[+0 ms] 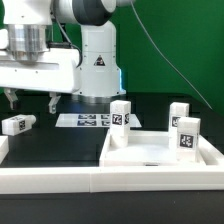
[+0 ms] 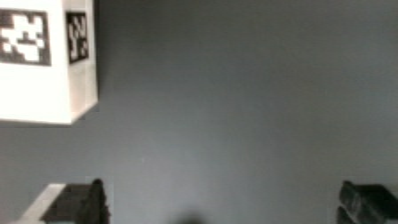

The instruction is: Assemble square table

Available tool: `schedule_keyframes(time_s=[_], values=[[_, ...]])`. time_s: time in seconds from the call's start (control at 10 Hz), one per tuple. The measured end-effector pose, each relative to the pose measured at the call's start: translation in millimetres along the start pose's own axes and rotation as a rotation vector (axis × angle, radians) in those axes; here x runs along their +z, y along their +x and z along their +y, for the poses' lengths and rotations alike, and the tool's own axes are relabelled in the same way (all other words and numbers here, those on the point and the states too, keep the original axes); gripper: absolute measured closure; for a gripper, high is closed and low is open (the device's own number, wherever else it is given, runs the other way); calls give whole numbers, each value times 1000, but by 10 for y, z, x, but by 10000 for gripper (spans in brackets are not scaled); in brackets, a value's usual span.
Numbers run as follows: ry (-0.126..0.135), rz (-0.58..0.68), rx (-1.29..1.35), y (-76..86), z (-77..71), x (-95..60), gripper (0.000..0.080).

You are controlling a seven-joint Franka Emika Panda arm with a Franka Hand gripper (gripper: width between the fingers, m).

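The gripper (image 1: 30, 100) hangs at the left of the exterior frame, fingers apart and holding nothing. Just below it one loose leg (image 1: 18, 124) lies on the black table (image 1: 60, 140) (its tag faces up in the wrist view). At lower right, the tabletop (image 1: 160, 152) carries three legs already; I judge one leg remains.

White square slab (image 1: 160, 152), raised rim, recessed middle, flat on black table at exterior view's right. Three white tagged block legs upright at its corners: one at far-left corner (image 1: 120, 115), one at far right (image 1: 178, 114), one nearer on right (image 1: 186, 136). Fourth leg (image 1: 18, 124) loose, on its side, well apart at exterior view's left; one tagged block leg also in wrist view (image 2: 43, 60).
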State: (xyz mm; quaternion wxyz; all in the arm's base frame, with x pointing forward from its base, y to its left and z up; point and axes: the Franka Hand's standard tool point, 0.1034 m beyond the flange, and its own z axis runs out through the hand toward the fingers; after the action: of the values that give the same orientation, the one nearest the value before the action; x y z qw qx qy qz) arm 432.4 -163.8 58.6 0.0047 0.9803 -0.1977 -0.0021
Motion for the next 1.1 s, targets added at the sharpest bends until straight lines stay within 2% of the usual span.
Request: schedule_keyframes(time_s=[0.2,0.3,0.4,0.5,0.6,0.8,0.9,1.0,1.1], values=[[1,-14,-7,-97,48,30,151],[16,-13,-19,-126,197,39,151],[36,-14,-6,-182,409,62,151],[41,-14,3,-202,557,74,151],[42,-15,1,-215,628,85,151],[47,-27,-5,-224,595,92,151],[60,-49,-10,-228,588,99,151],[68,-59,-29,-190,653,99,151],[105,-131,-29,-186,668,114,151]])
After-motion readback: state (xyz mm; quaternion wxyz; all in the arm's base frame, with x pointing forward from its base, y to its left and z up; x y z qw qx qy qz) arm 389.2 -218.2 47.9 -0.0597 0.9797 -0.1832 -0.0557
